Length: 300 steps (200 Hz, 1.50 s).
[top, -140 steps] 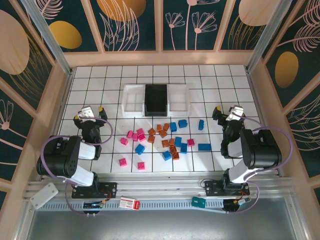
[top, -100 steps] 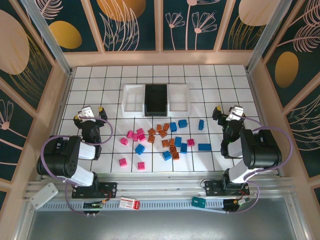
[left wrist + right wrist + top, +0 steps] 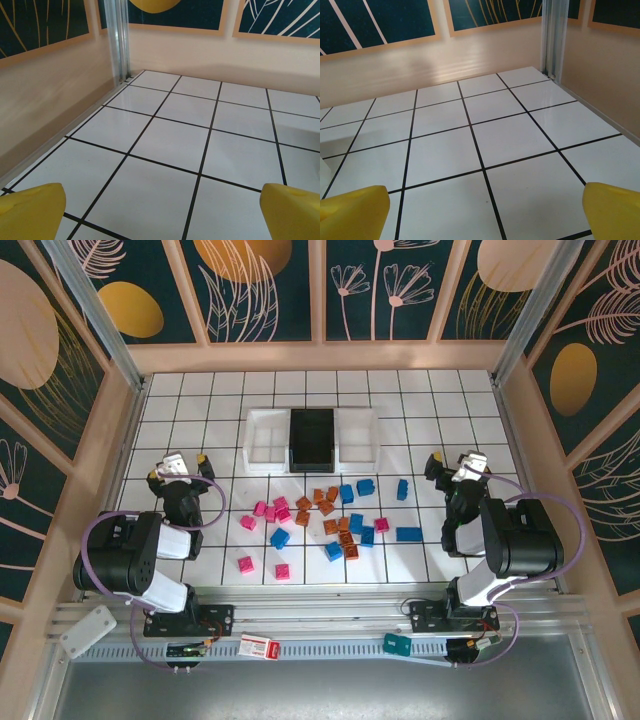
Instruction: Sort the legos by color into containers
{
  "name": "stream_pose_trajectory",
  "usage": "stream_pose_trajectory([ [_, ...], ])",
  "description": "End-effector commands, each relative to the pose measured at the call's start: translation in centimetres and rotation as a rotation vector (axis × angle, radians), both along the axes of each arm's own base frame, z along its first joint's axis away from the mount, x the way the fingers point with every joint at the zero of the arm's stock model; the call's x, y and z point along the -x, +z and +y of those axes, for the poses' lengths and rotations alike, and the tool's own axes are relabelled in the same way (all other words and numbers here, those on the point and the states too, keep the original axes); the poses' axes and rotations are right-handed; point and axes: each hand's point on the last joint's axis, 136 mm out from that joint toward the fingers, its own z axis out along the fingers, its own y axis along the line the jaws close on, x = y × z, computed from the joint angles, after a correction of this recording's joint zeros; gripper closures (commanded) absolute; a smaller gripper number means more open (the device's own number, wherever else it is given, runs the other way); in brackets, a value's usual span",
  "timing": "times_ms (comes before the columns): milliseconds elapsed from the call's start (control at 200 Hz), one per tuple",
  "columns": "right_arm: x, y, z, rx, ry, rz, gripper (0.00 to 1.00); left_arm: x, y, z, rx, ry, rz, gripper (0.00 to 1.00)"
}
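Note:
The legos lie scattered on the tiled floor between the arms: pink ones to the left, orange ones in the middle, blue ones mostly to the right, with a longer blue one. Behind them stand the containers in a row: a white tray, a black tray and another white tray, all empty. My left gripper is open over bare tiles left of the pile. My right gripper is open over bare tiles to the right. Nothing sits between the yellow fingertips.
Beige walls enclose the floor on the left, right and back. An aluminium post stands in the far left corner, another post in the far right. Two pink bricks lie apart near the front edge.

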Motion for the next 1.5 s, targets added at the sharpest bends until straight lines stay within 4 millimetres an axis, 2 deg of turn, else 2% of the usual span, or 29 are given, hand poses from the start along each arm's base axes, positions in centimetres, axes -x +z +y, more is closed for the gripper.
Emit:
stream_pose_trajectory([
  [0, -0.2, 1.0, 0.0, 0.005, -0.006, -0.041, 0.01, -0.5, 1.6, 0.0, 0.01, -0.007, -0.064, 0.01],
  [981, -0.3, 1.0, 0.0, -0.007, 0.005, -0.04, 0.01, -0.4, 1.7, 0.0, 0.01, -0.008, -0.066, 0.01],
  [1051, -0.2, 1.3, -0.5, -0.016, -0.018, -0.044, 0.01, -0.5, 1.9, 0.0, 0.014, -0.004, -0.056, 0.01],
  [1131, -0.3, 1.8, 0.1, -0.004, 0.014, -0.039, 0.01, -0.9, 2.5, -1.0, -0.008, -0.067, -0.049, 0.01],
  [1231, -0.9, 2.5, -0.1, 0.004, -0.014, -0.001, 0.01, -1.0, 3.4, 0.2, 0.013, 0.008, -0.026, 0.01],
  [1296, -1.6, 2.8, -0.2, -0.008, -0.032, 0.042, 0.01, -1.1, 4.2, 0.2, 0.013, 0.009, -0.025, 0.01],
  [1406, -2.2, 3.2, -0.7, -0.072, -0.083, 0.1, 0.01, -0.6, 6.5, 0.5, 0.074, 0.034, -0.083, 0.01],
  [1497, -2.2, 4.4, -1.3, -0.099, -0.173, 0.113, 0.01, 0.2, 8.9, 0.9, 0.179, 0.064, -0.177, 0.01],
])
